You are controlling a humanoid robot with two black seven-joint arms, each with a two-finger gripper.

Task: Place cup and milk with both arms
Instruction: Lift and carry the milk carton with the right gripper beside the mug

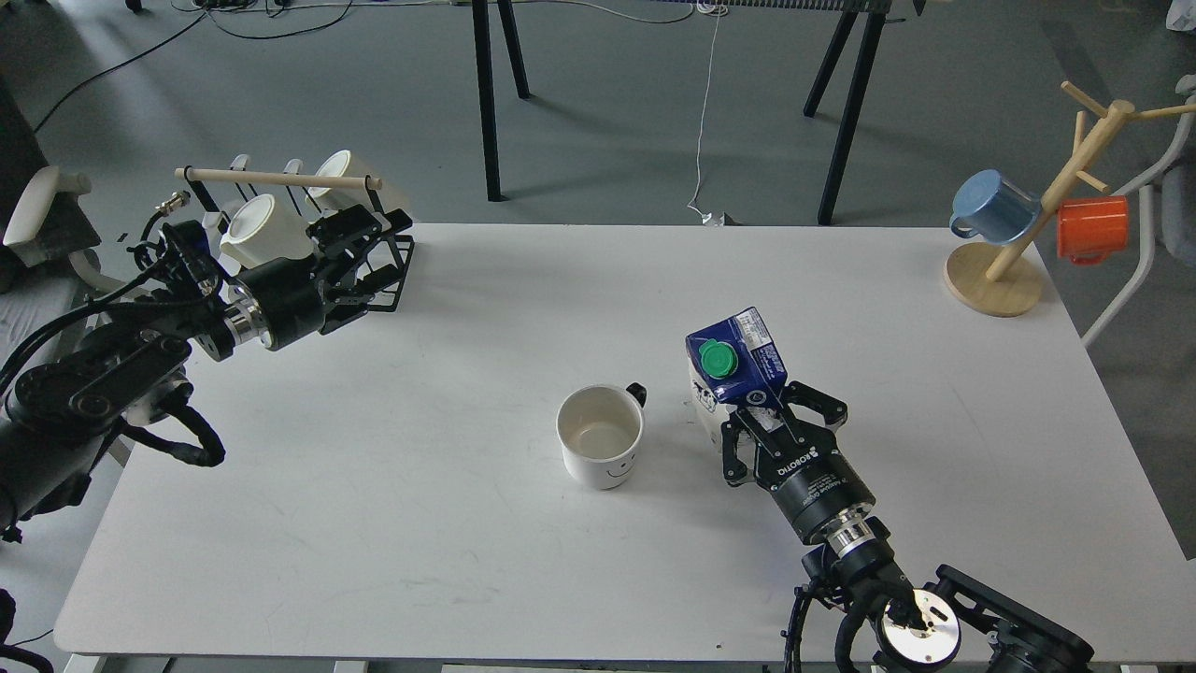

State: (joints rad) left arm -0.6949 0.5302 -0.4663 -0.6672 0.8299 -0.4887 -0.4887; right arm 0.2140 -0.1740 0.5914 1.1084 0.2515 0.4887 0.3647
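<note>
So the cup (pixel 601 449) is already standing upright near the middle of the white table (pixel 280 523), smiley face toward the robot and black handle poking off to the back right, which looks like its final spot. Just beside it on the right is the milk (pixel 733 374), upright with the green cap (pixel 718 359) facing the camera, close to the handle but not touching as far as anyone can tell. The right gripper (pixel 759 411) has its fingers around the lower body of the carton, one on each side, and it looks like it's pinching it, still carrying the tall thing toward the cup. The left gripper (pixel 374 257) is way off at the far left edge, fingers spread and holding nothing, parked right in front of the rack of cream mugs (pixel 266 229). Presumably that keeps it clear of the right arm. Over at the far right, the wooden mug tree (pixel 1018 252) with blue and orange mugs isn't involved.
</note>
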